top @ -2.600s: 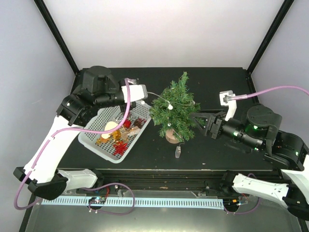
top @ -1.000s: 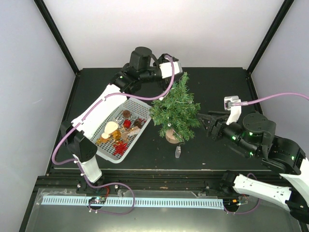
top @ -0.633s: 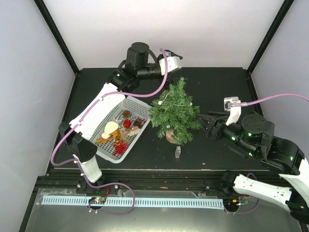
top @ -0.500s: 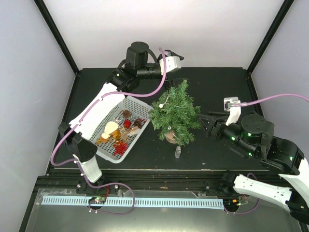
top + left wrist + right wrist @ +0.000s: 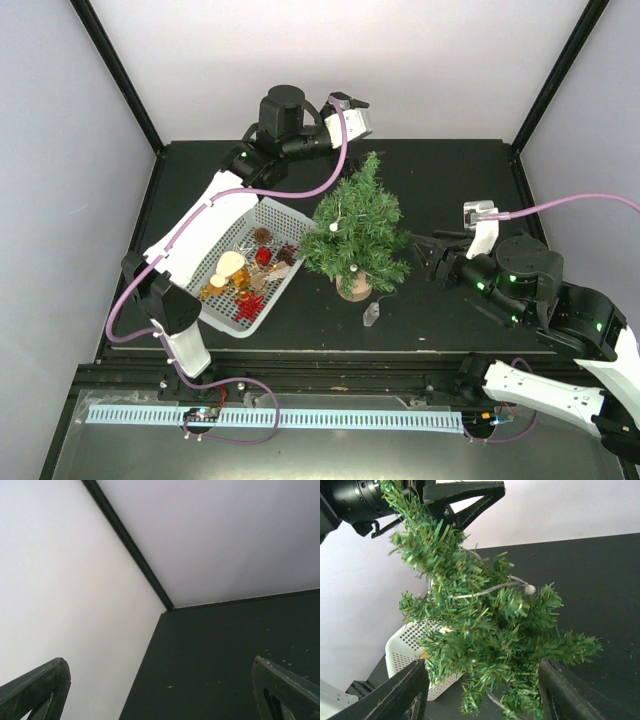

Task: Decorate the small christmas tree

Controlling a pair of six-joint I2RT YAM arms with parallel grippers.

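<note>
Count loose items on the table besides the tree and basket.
1: a small clear piece just in front of the small christmas tree; branches may hide others.

Bristly needle tree [image 5: 356,232], matt black table [image 5: 452,172], perforated plastic basket [image 5: 284,208]

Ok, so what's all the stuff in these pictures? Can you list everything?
small christmas tree: one, green, standing mid-table on a round light wooden base
bead string: one, white, draped over the tree's branches
basket: one, white, on the table left of the tree
ornaments: several, red, gold and brown, inside the basket
small clear piece: one, see-through, on the table in front of the tree; too small to name
table: one, black, under everything
left gripper: one, dark, open and empty, raised behind the tree
right gripper: one, dark, open, right of the tree, facing it
</note>
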